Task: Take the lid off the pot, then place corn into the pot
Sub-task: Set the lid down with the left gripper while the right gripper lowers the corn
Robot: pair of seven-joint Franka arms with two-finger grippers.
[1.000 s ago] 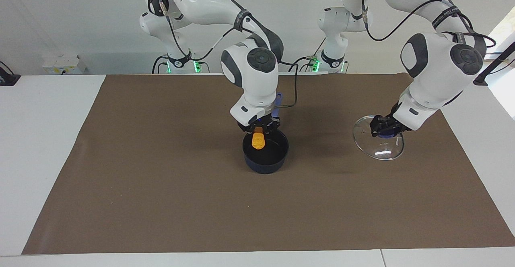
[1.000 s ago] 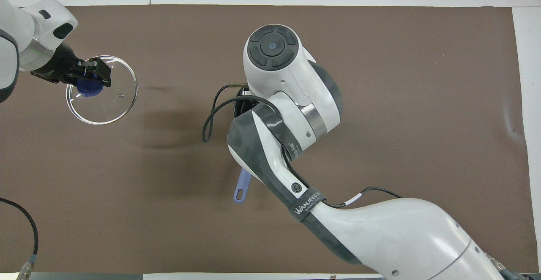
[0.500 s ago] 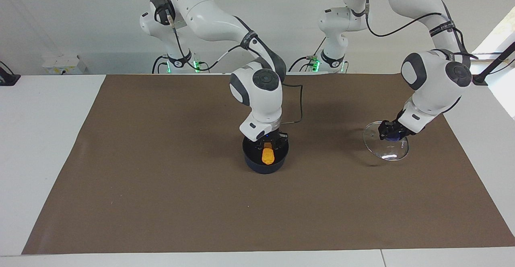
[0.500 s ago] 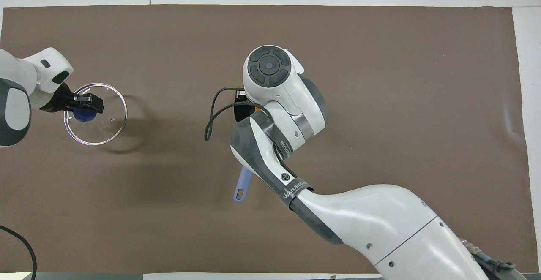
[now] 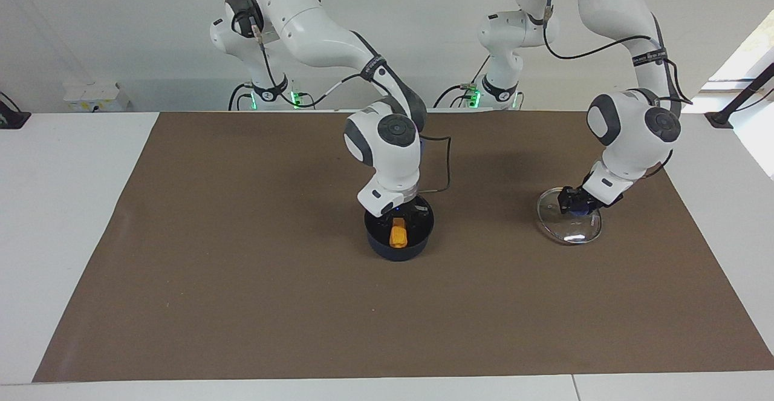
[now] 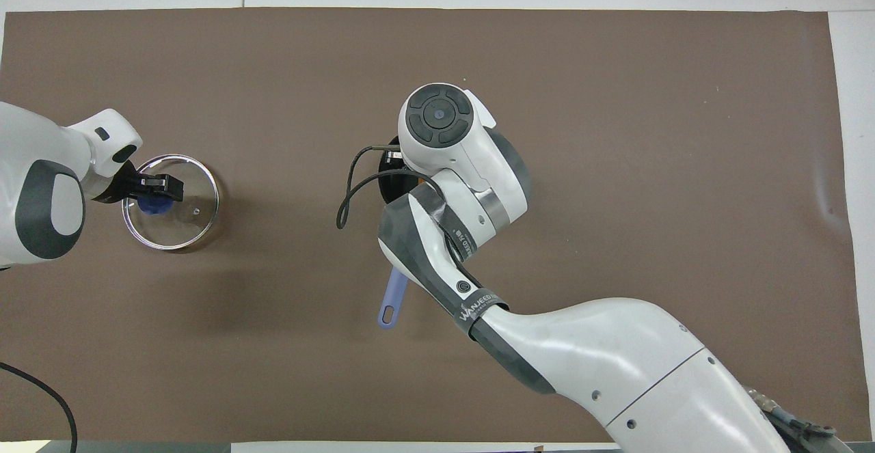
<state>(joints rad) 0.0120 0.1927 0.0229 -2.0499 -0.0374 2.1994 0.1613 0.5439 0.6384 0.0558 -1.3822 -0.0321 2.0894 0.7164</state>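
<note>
A: Item, pot (image 5: 399, 247)?
B: Mid-worktop on the brown mat (image 5: 242, 304), handle (image 6: 392, 298) toward the robots' edge. Corn (image 5: 398, 237) inside it, being let go by the right gripper (image 5: 399, 227).

A: Item, lid (image 5: 568, 225)?
B: Toward the left arm's end, low over the mat; left gripper (image 5: 578, 202) clamps its blue knob (image 6: 152, 204).

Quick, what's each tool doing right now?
Left tool: closed on the lid knob.
Right tool: inside the pot, letting go of the corn.

Brown mat (image 5: 242, 304) (image 6: 683, 132) covers white table (image 5: 66, 207); wall socket (image 5: 91, 95).
</note>
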